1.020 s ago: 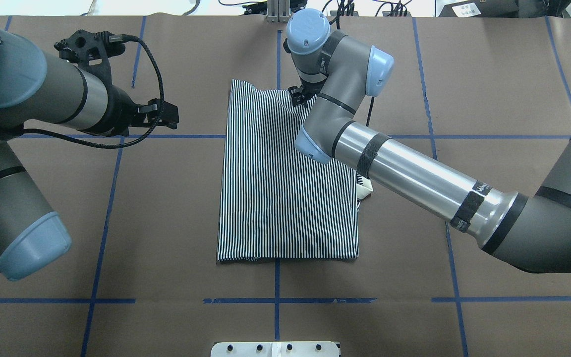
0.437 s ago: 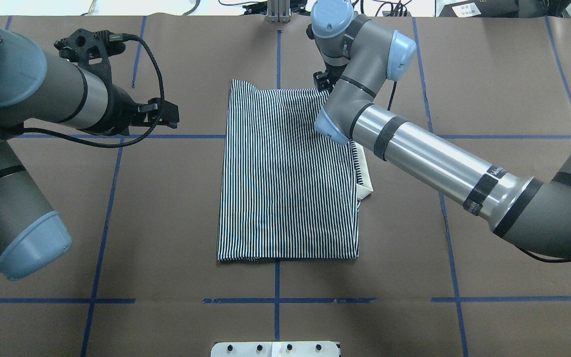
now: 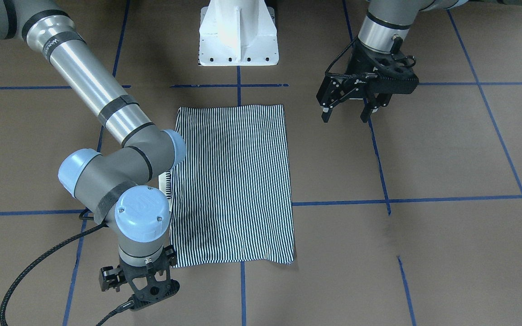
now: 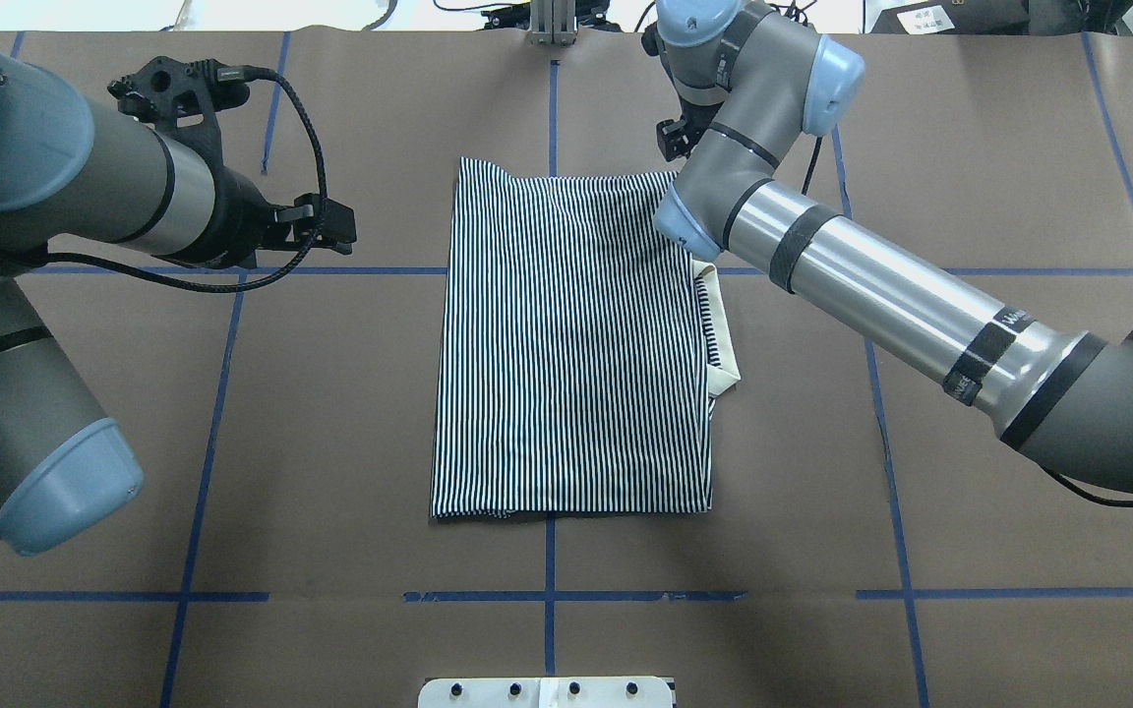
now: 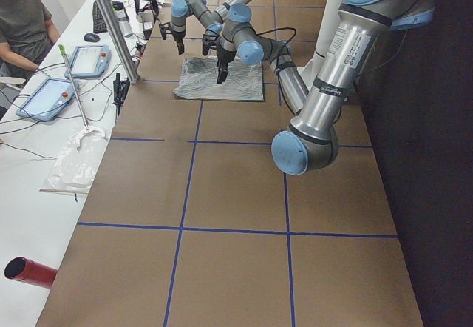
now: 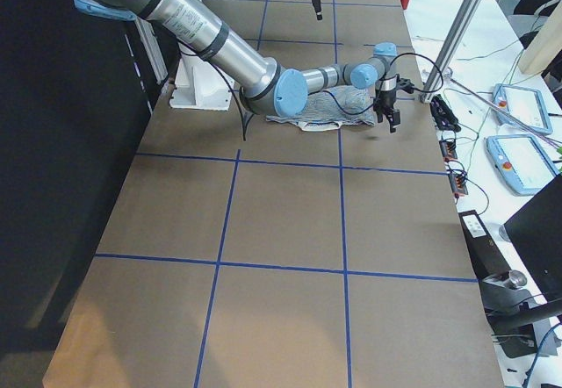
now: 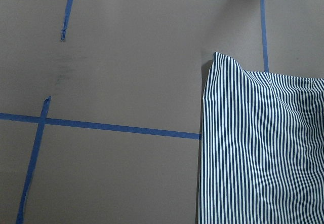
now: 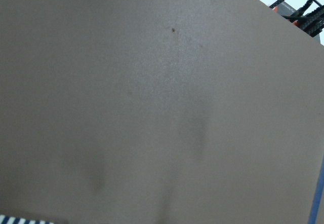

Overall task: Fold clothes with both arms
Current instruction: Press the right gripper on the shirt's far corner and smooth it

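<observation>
The striped polo shirt (image 4: 566, 344) lies folded into a flat rectangle in the middle of the table, its cream collar (image 4: 721, 334) poking out at the right edge. My left gripper (image 3: 346, 117) hovers open and holds nothing, well to the left of the shirt (image 3: 234, 181) on the robot's side. My right gripper (image 4: 671, 140) hangs just beyond the shirt's far right corner, off the cloth. Its fingers are open. The left wrist view shows the shirt's far left corner (image 7: 263, 148). The right wrist view shows bare paper and a sliver of stripes (image 8: 20, 220).
Brown paper with a blue tape grid (image 4: 232, 393) covers the table. The white pedestal base (image 3: 238, 31) stands at the robot's edge. A bench with tablets (image 5: 52, 94), a metal post (image 5: 111, 24) and a seated person (image 5: 22, 16) lie beyond the far edge.
My right arm has swung away from over the shirt's far right corner, up and to the right, uncovering the collar. The left arm and the shirt have not moved.
</observation>
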Available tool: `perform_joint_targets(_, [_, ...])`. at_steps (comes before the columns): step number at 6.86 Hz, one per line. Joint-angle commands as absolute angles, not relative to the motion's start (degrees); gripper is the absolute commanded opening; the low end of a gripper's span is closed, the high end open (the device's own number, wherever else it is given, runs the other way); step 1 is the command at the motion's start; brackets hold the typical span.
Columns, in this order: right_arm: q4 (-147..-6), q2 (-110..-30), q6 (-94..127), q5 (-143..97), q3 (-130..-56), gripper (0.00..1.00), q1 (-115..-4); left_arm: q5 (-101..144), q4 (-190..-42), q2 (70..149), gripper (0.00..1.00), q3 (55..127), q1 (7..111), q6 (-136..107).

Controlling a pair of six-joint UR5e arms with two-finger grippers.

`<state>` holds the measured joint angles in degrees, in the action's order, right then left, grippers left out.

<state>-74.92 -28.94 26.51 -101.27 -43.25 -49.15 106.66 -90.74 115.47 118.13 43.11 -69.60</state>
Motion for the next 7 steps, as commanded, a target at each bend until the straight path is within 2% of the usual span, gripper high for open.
perform_joint_targets(1, [-78.45, -31.96, 28.89, -109.97, -52.92, 1.00, -49.39, 109.66, -90.36, 115.58, 1.00, 117.86, 43.07, -71.70])
perform_joint_targets(2, [-83.18, -34.17, 32.31, -113.43, -59.44, 1.00, -49.22, 111.43, -90.35, 115.84, 1.00, 116.38, 42.72, -76.59])
perform_joint_targets(3, [-89.58, -37.84, 36.61, -117.29, -68.90, 1.00, -48.96, 111.53, -90.44, 117.14, 1.00, 114.02, 41.41, -80.90])
perform_joint_targets(6, [-94.93, -57.31, 50.68, -119.27, -99.65, 1.00, -43.35, 104.71, -90.71, 120.21, 0.99, 109.44, 29.31, -97.76])
perform_joint_targets(7, [-94.92, -59.92, 53.15, -119.53, -103.50, 1.00, -42.98, 102.59, -90.44, 121.54, 0.99, 106.81, 25.61, -103.39])
